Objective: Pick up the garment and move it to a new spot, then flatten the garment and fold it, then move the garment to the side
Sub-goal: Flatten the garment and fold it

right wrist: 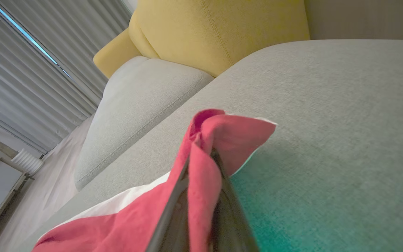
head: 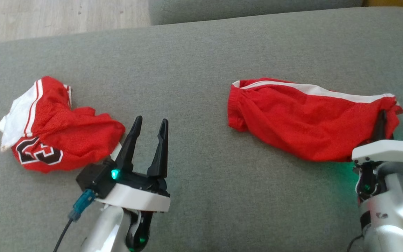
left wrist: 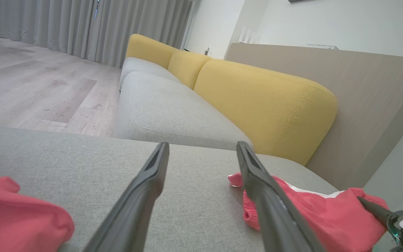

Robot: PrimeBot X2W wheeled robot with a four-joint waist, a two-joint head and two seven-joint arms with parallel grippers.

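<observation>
Here, grey sofa seat (head: 201,56) under red garment (head: 292,122); yellow backrests (left wrist: 264,105), wooden floor (left wrist: 30,87).

Silver forearms (head: 105,227), white wrist plates (head: 135,201), black jaws, green lights (head: 114,174).

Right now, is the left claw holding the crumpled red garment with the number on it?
No, the left claw stands open beside that garment, with only grey cushion between its fingers.

Red white-striped garment (head: 292,119) lies rumpled on grey cushion (head: 201,52).
</observation>
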